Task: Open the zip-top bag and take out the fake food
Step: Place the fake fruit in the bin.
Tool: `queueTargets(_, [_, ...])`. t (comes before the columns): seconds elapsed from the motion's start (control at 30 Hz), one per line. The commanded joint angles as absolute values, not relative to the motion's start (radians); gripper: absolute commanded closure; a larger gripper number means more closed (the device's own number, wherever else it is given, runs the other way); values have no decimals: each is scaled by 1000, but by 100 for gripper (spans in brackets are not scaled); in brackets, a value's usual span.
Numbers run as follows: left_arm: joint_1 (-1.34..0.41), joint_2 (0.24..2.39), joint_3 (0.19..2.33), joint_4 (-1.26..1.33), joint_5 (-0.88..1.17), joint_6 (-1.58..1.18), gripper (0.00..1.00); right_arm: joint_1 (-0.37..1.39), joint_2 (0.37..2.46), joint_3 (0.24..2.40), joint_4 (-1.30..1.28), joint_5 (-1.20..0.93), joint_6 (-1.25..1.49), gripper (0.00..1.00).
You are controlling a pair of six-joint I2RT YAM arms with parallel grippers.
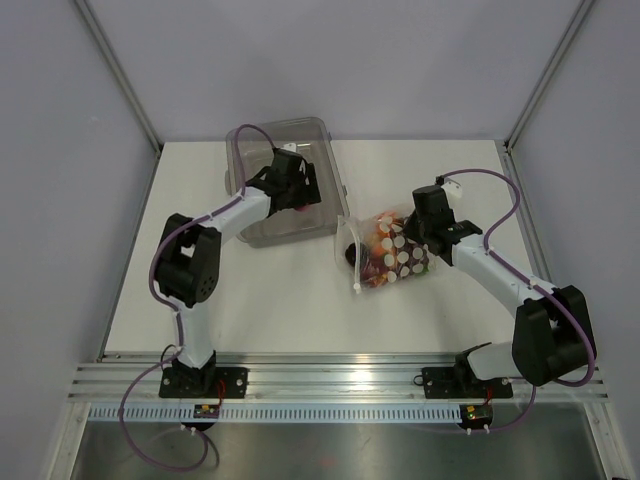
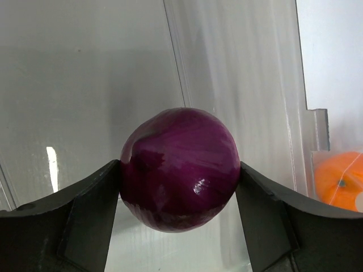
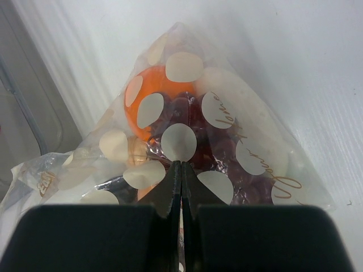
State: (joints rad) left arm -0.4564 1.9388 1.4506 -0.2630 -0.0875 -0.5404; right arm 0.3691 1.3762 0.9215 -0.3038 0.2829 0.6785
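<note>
The white table (image 1: 300, 300) is matte and plain, closed in by grey walls on three sides. A clear bin (image 1: 322, 140) stands on it toward the back, left of centre. Just right of the bin's near right corner is the dotted bag (image 1: 395, 250), held partly off the table by the right gripper, close to the bin though contact cannot be made out. Its white zip edge faces the bin and its other end points away to the right. Food (image 1: 380, 235) in orange and dark red shows through the plastic. Well nearer than the bin, a metal rail (image 1: 330, 375) runs along the table's front edge.
</note>
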Motion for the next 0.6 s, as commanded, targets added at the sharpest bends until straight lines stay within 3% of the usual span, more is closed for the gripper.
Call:
queueTargets(0.0, [-446, 1960, 1516, -275, -109, -514, 29, 360, 1364, 919, -276, 275, 675, 100])
queueTargets(0.3, [-430, 1996, 1534, -291, -81, -517, 19, 360, 1362, 919, -275, 273, 672, 100])
queueTargets(0.37, [-428, 1990, 1528, -291, -84, -520, 8, 360, 1362, 919, -276, 272, 672, 100])
queueTargets(0.47, [-425, 1970, 1516, -287, -97, -517, 1, 360, 1362, 919, -275, 272, 672, 100])
queueTargets(0.57, [-416, 1950, 1505, -291, -103, -514, 1, 360, 1361, 919, -273, 271, 670, 100])
